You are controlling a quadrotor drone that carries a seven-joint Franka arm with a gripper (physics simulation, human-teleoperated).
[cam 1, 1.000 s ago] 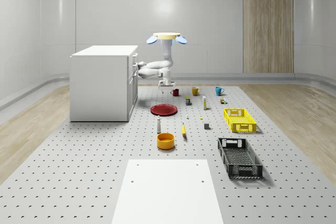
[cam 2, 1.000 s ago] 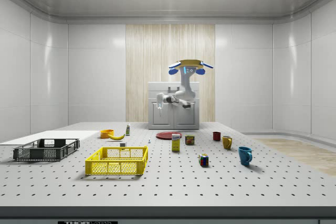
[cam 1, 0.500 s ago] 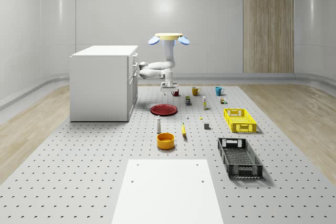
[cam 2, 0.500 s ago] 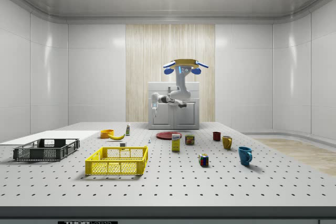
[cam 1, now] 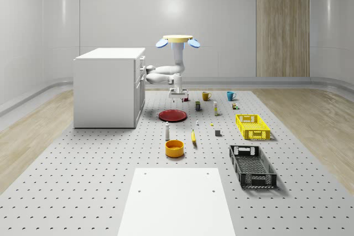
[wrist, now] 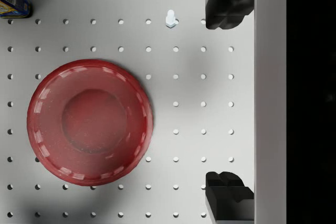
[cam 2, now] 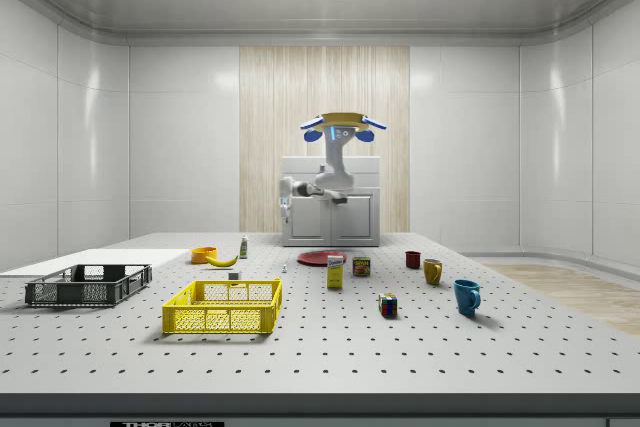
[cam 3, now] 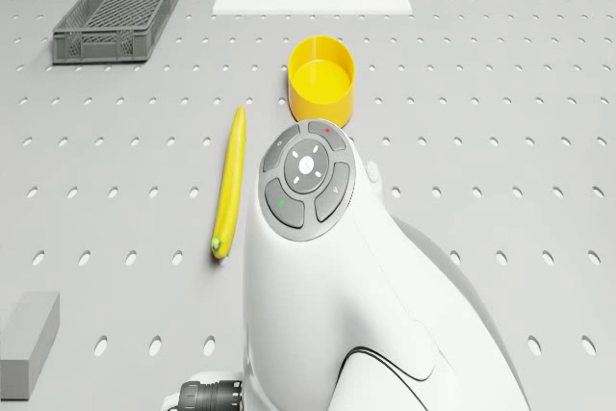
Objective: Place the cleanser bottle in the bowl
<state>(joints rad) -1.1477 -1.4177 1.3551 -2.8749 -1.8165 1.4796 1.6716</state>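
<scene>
Whole-scene cam sits high at the table's (cam 1: 83, 192) 6 o'clock end, looking far toward 12; side cam watches low from 3 o'clock. Drone cam looks down close on the bowl (cam 3: 321, 76), wrist cam straight down on the plate (wrist: 90, 121), and both wide views share these.

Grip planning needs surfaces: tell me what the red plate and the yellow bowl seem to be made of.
Red plate: looks like translucent glossy plastic or glass; its rim carries bright highlights and the middle shows darker through. Yellow bowl: seems an opaque, smooth plastic with a soft sheen, uniform in colour with no texture. Both are simulator renders, so the material remains a guess.
</scene>
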